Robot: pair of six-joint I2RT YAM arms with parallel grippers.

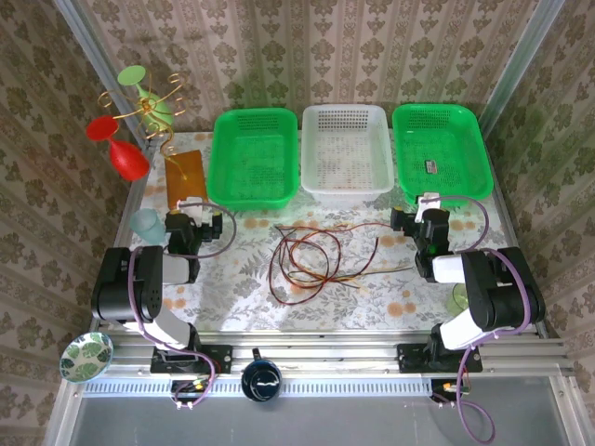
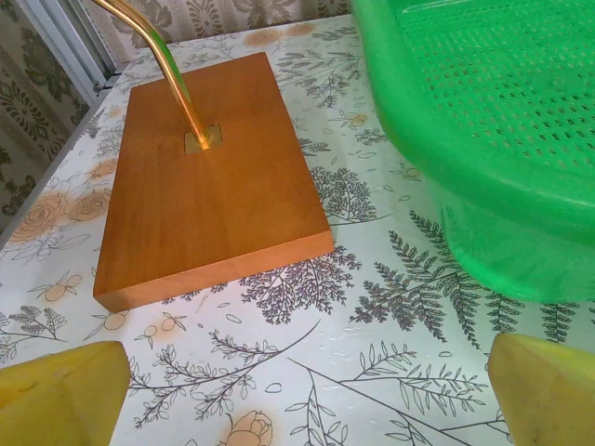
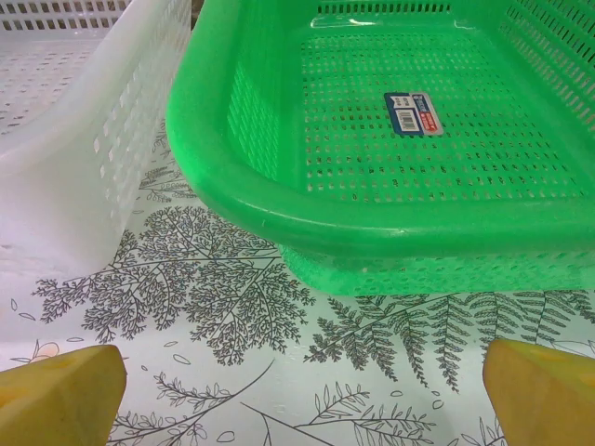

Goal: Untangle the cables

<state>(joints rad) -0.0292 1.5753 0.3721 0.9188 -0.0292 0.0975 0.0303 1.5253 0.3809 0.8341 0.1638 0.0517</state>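
Desk: Stage of the job?

Stringer: The very start, by the look of it. The thin black, red-orange and yellow-olive cables [image 1: 311, 260] lie in one loose knot of loops on the floral-print tabletop [image 1: 372, 307], between the two arms and in front of the white perforated plastic basket [image 1: 346, 189]. Nothing grips them.

Desk: The tools?

Stringer: The left gripper [image 2: 302, 395] hangs empty, yellow fingers spread wide, facing the orange-brown wooden slab [image 2: 214, 195]. The right gripper [image 3: 302, 390] gapes just as wide, empty, before the right-hand green perforated plastic basket [image 3: 307, 209]. Both sit well apart from the tangle.

Desk: Next move?

Stringer: Probably one gripper swings inward and pinches a single outlying strand. The loops overlap, so catching two wires at once is the risk.

Desk: Counts?

Stringer: Two arms, two grippers and three baskets: two green, counting the left-hand green basket [image 1: 223, 158], and one white. Three cable colours show, but the overhead view cannot settle how many separate wires there are.
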